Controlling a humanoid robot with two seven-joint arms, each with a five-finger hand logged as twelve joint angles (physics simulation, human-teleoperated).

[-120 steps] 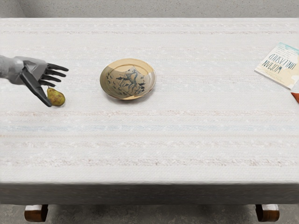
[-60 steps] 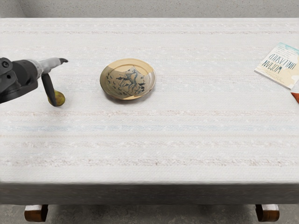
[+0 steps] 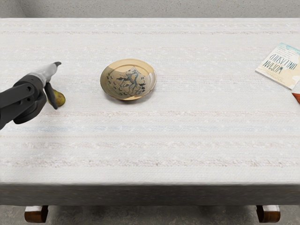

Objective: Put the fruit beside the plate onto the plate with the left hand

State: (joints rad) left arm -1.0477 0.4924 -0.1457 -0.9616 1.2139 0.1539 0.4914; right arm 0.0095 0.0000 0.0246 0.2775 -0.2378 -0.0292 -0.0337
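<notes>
Forearm (image 3: 18, 98), dark, entering from the left edge and ending in the left hand (image 3: 44, 76), which is seen nearly edge-on above the left part of the table (image 3: 164, 140). The hand is open: its fingers (image 3: 55, 64) reach out straight toward the upper right, none curled, while one dark digit hangs down across the left flank of the pear (image 3: 59, 98). Whether that digit touches the fruit or merely passes in front of it cannot be told from this angle. Nothing is grasped. The pear lies on the cloth just below and to the right of the hand, partly covered by the hanging digit. Only its broad yellow-green end shows, turned toward the plate; the narrow end is hidden, so its long axis cannot be read. Further right, clearly apart from the fruit, sits the plate (image 3: 106, 74), patterned and carrying no fruit. At far right a book (image 3: 280, 64) lies near the table's edge, with a small red object (image 3: 296, 97) below it, cut off by the frame. The right arm is out of view. The coming move appears to turn on one relation: the pear sits close beneath the left hand and the plate lies off to its right, so closing about the fruit would come before a rightward carry.
</notes>
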